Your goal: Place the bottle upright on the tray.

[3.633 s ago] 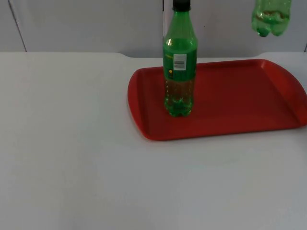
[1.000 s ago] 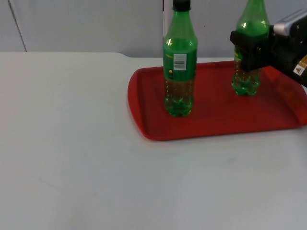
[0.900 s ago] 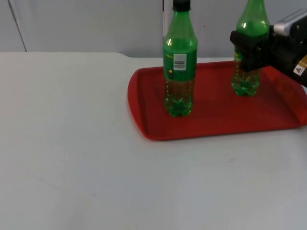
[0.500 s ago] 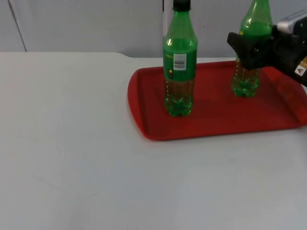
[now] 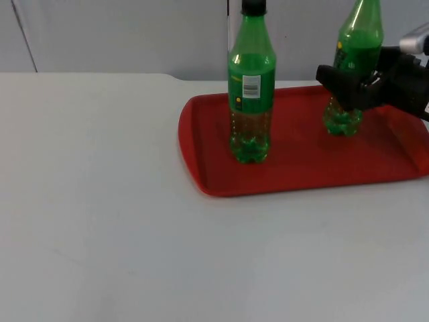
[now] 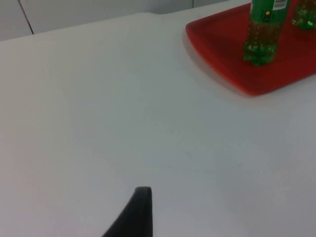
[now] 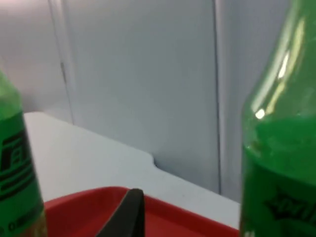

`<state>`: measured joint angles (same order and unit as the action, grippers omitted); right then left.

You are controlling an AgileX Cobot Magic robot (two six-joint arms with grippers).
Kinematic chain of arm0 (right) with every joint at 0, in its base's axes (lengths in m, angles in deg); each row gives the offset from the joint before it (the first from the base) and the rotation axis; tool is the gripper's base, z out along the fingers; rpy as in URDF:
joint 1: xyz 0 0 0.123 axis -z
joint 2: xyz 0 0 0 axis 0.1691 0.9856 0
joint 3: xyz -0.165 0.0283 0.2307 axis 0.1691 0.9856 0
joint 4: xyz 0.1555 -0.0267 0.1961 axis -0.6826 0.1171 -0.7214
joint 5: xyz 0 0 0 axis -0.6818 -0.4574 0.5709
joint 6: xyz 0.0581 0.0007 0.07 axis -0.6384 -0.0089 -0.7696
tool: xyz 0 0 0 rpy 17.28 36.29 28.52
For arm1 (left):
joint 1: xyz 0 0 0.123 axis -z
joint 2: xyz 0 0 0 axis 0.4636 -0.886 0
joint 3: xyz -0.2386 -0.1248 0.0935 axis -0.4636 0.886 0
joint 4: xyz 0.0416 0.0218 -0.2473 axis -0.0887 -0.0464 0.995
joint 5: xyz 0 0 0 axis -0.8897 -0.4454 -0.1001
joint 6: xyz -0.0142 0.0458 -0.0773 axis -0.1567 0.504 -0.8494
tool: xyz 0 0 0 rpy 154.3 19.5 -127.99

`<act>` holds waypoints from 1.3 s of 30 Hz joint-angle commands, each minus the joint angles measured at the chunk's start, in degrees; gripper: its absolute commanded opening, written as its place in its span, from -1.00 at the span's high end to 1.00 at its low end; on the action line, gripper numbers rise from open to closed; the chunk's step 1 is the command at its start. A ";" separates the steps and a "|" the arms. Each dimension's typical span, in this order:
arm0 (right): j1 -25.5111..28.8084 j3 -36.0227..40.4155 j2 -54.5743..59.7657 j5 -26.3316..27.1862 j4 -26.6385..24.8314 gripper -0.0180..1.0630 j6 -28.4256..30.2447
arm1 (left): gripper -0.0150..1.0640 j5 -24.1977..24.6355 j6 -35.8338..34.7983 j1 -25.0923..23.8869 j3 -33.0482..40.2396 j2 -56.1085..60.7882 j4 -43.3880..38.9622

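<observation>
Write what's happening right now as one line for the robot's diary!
right gripper: open beside second green bottle | both green bottles upright on red tray | first bottle | left gripper: waiting

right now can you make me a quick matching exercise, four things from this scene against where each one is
Things:
1. capped green bottle
2. second green bottle
3. right hand
4. red tray

Places:
A. beside the bottle at the tray's far right
B. lying flat on the white table
C. upright on the tray's left part
D. upright on the tray's right part

Pairs: 1-C, 2-D, 3-A, 4-B
</observation>
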<state>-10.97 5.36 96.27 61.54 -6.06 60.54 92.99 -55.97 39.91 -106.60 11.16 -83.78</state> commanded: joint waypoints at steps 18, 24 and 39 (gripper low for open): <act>4.89 -0.09 -0.11 0.28 8.45 -0.98 -2.06 | -0.97 -0.01 -0.23 0.36 0.26 0.21 0.11; 6.71 -0.09 -0.11 0.28 13.15 -0.98 -4.65 | -0.97 -0.01 -0.23 0.36 0.26 0.21 0.11; 12.12 -0.09 -0.57 0.28 26.17 -0.98 -16.58 | -0.97 -0.01 -0.23 0.36 0.26 0.21 0.11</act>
<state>0.13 5.36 96.27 61.54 16.49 47.88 92.99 -55.97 39.91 -106.60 11.16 -83.78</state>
